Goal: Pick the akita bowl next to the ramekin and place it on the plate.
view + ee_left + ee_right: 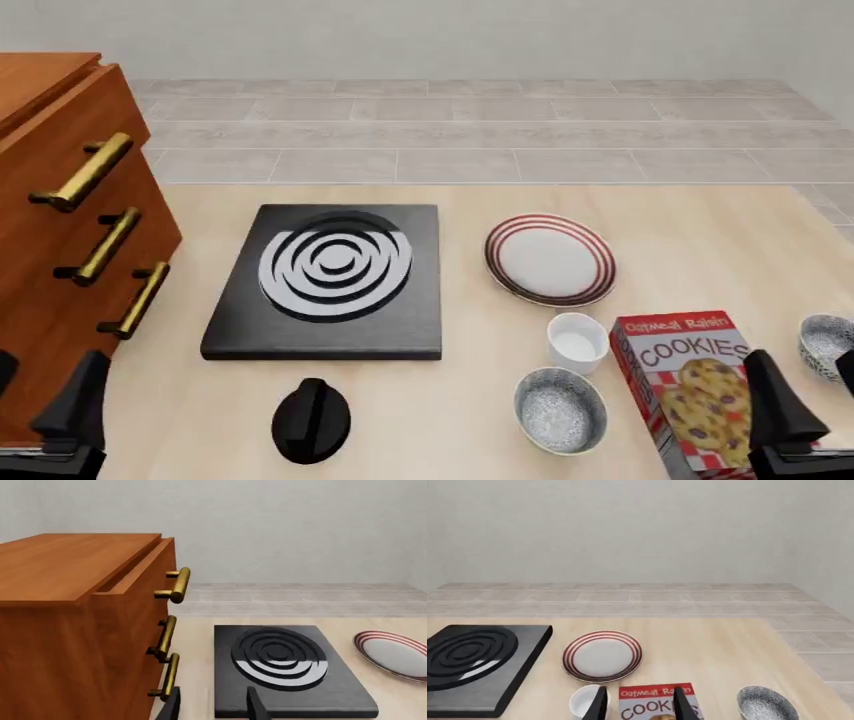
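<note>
Nothing of the task is judged to be done yet. In the front view the akita bowl [561,410] meant by the task is seen resting on the table [694,250], just beside the ramekin [578,340] and on the near side of it, with its speckled inside empty. The plate [550,259] is seen farther away, beyond the ramekin, and nothing is carried on it. A twin bowl [826,345] is seen near the right edge, separated from the ramekin by the cookie box [685,390], so it is not taken as the target. The right gripper [637,705] is held back at the near edge with its fingers apart and nothing between them; the cookie box and the ramekin are framed by it in the right wrist view, not the bowl. The left gripper [213,707] is likewise spread and empty, beside the wooden drawer cabinet [73,630] and facing the black burner slab [287,667]. The whole sequence is left to be done: the bowl is to be reached, grasped at its rim, lifted, carried over the ramekin and set down on the plate.
</note>
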{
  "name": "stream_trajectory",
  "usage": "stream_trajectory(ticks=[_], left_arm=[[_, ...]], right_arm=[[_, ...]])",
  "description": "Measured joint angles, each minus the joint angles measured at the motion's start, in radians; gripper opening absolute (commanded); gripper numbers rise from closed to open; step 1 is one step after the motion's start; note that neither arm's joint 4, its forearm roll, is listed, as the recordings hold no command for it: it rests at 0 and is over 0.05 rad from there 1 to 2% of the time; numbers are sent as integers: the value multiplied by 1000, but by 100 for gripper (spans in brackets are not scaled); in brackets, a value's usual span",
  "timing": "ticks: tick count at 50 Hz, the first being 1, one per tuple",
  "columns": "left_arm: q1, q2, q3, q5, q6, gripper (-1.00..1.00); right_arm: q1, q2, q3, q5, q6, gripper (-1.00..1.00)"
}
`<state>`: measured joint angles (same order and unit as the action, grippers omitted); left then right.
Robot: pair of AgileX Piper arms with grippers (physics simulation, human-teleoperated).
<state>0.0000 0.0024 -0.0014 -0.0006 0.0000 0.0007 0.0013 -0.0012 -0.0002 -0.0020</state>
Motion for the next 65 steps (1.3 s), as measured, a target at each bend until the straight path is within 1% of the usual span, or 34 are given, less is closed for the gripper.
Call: stream_trajectory(ticks=[18,29,38,50,65], left_arm=[[0,4,-2,-1,0,100],[0,5,-3,-1,0,100],[0,5,-3,-1,0,100],[0,5,-3,-1,0,100],[0,5,-3,-1,0,100]], right_arm=[[15,-1,-4,4,-22,100],[30,-1,-24,45,-43,100],[40,2,-78,118,-52,100],[65,24,-190,227,-61,100],[98,103,-291,286,-79,100]])
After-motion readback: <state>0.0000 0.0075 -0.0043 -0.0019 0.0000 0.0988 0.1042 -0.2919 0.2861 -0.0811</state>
